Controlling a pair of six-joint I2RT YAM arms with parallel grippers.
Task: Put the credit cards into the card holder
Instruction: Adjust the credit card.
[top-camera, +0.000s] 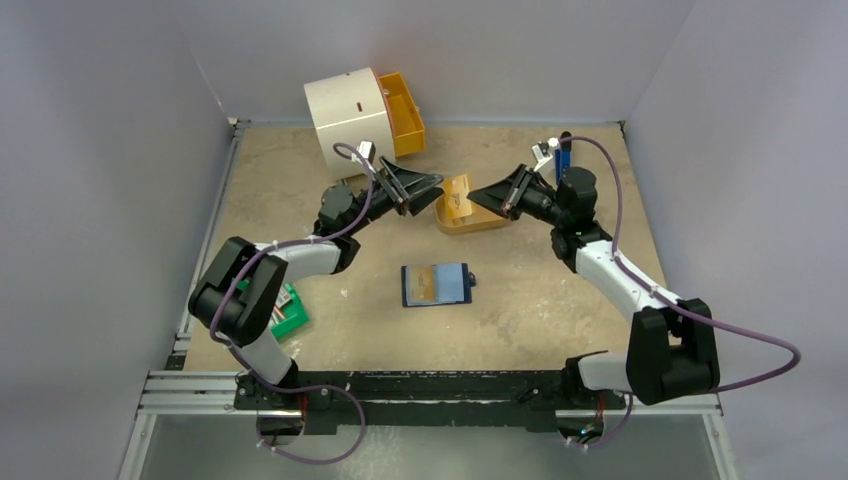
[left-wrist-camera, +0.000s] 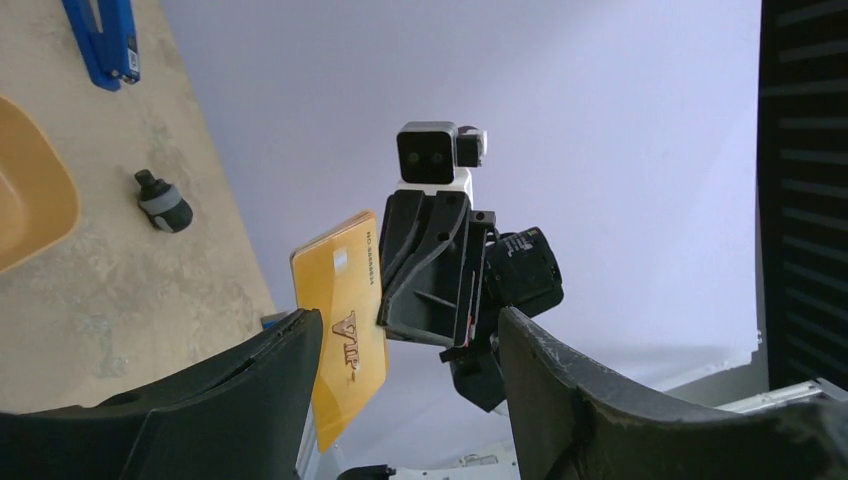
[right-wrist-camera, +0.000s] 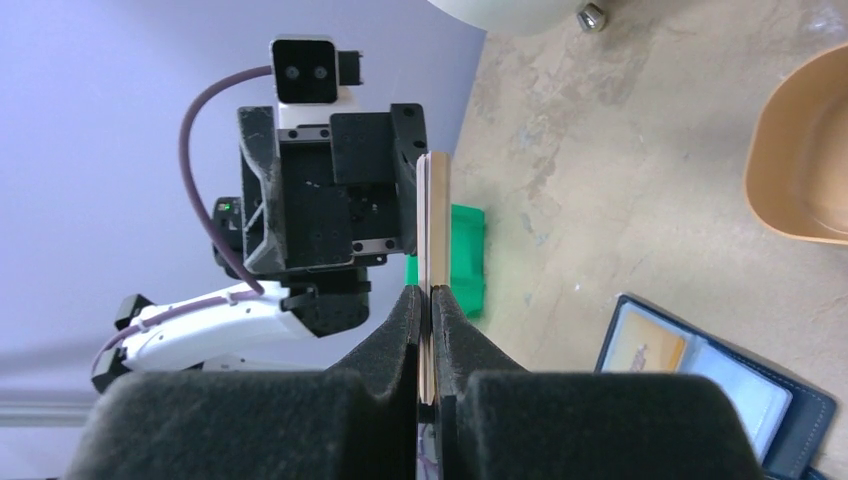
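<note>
**Overhead view.** Both arms reach from their bases at the near edge toward the far middle of the table (top-camera: 330, 330). The left arm folds back at its elbow, then runs forward and to the right, with its wrist pointing right. The right arm mirrors it: the elbow is low at the near right, the forearm runs forward and to the left, and the wrist points left. The left gripper (top-camera: 436, 190) and the right gripper (top-camera: 478, 197) meet nose to nose, their tips close together.

**Held card.** The right gripper's fingers are pressed together on a yellow-orange card (top-camera: 460, 197). From above, the card lies over the orange tray (top-camera: 485, 224). The right wrist view shows it edge-on, standing straight out from the closed fingertips. Its edge looks doubled, and whether it is one card or two cannot be told. In the left wrist view its printed face is tilted toward the camera.

**Left gripper.** Its jaws stand well apart. The card sits beside one finger (left-wrist-camera: 270, 370) and is not clamped between the two.

**Wallet.** The wallet (top-camera: 462, 285) lies open and flat near the centre of the table, well apart from both grippers. A second card (top-camera: 425, 284) sits in its left pocket.

**Surroundings.** A green box (top-camera: 290, 312) rests by the left arm's elbow.
</note>
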